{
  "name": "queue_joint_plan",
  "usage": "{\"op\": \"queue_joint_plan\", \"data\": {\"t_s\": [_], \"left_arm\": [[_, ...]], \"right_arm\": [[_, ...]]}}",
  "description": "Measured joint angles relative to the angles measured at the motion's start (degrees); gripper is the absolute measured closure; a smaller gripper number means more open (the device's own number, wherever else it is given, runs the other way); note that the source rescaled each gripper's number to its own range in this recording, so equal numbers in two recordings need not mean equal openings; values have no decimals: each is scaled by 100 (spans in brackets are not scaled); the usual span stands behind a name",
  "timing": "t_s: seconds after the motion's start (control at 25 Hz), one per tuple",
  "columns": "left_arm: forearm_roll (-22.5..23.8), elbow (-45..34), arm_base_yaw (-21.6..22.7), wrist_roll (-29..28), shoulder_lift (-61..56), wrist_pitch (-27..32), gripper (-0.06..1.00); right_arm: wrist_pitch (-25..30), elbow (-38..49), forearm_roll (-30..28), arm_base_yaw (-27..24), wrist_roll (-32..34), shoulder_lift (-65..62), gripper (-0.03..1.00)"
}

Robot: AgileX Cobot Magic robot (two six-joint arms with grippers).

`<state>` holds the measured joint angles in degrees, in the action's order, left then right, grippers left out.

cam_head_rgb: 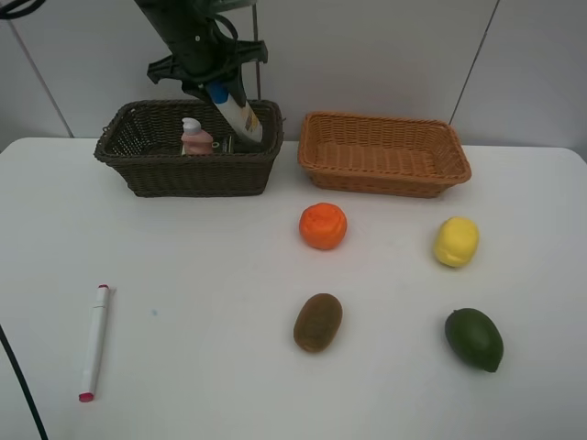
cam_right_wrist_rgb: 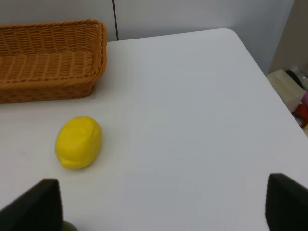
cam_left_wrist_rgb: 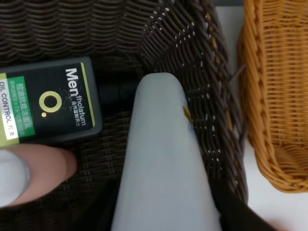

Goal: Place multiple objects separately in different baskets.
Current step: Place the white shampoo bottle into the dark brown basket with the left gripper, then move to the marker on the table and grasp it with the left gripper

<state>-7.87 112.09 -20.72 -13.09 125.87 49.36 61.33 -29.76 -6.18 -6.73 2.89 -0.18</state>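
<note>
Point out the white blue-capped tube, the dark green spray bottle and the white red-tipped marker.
white blue-capped tube [cam_head_rgb: 243,117], exterior high view, on its white body.
dark green spray bottle [cam_left_wrist_rgb: 53,108], left wrist view, on its label.
white red-tipped marker [cam_head_rgb: 95,341], exterior high view, mid-barrel.

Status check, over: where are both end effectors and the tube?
Left end effector shut on white tube, cap up, over dark basket. Right end effector open, empty, near lemon. Spray bottle and pink bottle beside tube.

Your dark brown basket [cam_head_rgb: 193,174] and orange-tan basket [cam_head_rgb: 385,181] are rough woven wicker; the table [cam_head_rgb: 202,266] is smooth matt white, the white tube [cam_left_wrist_rgb: 163,173] smooth plastic.
</note>
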Motion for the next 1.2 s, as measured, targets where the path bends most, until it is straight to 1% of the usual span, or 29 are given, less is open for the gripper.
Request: {"op": "queue_joint_plan", "data": {"t_s": [0.04, 0.08, 0.12, 0.2, 0.24, 0.28, 0.32, 0.52, 0.64, 0.8, 0.92, 1.0, 1.08, 1.2], "left_arm": [[0, 51, 0, 27, 68, 22, 59], [0, 78, 0, 34, 87, 24, 51], [6, 103, 0, 53, 87, 24, 40], [6, 171, 0, 66, 70, 62, 12], [18, 215, 0, 66, 62, 150, 4], [57, 278, 0, 66, 62, 267, -1], [98, 339, 0, 66, 62, 444, -3], [179, 1092, 0, 66, 62, 1756, -6], [144, 1306, 0, 66, -55, 1941, -6], [-68, 1185, 0, 92, -468, 1945, -6], [-203, 543, -70, 131, -1183, 1945, -6], [-228, -229, -94, 136, -1753, 1945, -6], [-227, -1167, -107, 128, -2590, 1940, -6], [-86, -2563, -107, -31, -3625, 1936, -6]], "right_arm": [[0, 0, 0, 0, 0, 0, -3], [0, 0, 0, 0, 0, 0, -3], [0, 0, 0, 0, 0, 0, -3], [0, 0, 0, 0, 0, 0, -3], [0, 0, 0, 0, 0, 0, -3], [0, 0, 0, 0, 0, 0, -3], [0, 0, 0, 0, 0, 0, -3], [0, 0, 0, 0, 0, 0, -3], [0, 0, 0, 0, 0, 0, -3], [0, 0, 0, 0, 0, 0, -3], [0, 0, 0, 0, 0, 0, -3], [0, 0, 0, 0, 0, 0, -3], [0, 0, 0, 0, 0, 0, -3], [0, 0, 0, 0, 0, 0, -3]]}}
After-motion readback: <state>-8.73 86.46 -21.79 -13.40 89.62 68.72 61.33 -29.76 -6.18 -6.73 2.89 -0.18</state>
